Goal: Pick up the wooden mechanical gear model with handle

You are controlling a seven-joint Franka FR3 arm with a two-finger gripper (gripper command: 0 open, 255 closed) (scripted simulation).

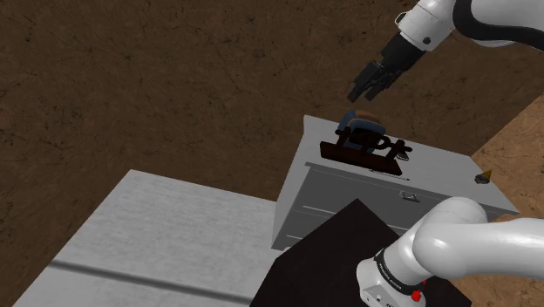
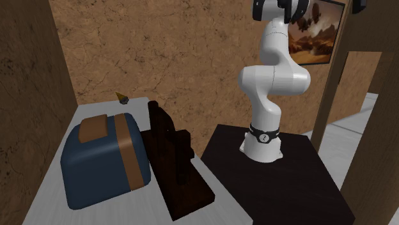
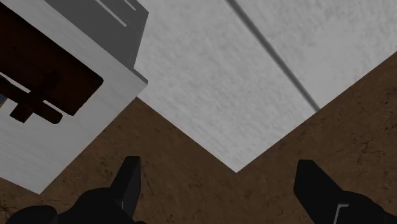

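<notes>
Fingers (image 3: 129, 184) wide open, empty, we are clear of the blue box (image 1: 352, 119) beside the gear model (image 1: 362, 152).

I read the gear model (image 2: 171, 160) as dark brown wood with a matt finish. The worktop (image 1: 440, 170) looks pale grey, smooth and faintly brushed. The blue box (image 2: 96, 169) with its tan band is smooth and dull. The arm (image 2: 275, 80) is glossy white, while the pincer (image 3: 219, 175) and stand (image 2: 275, 192) are matt black. The wall (image 2: 185, 51) looks rough, earthy brown, and the floor (image 1: 166, 235) is grainy grey.
</notes>
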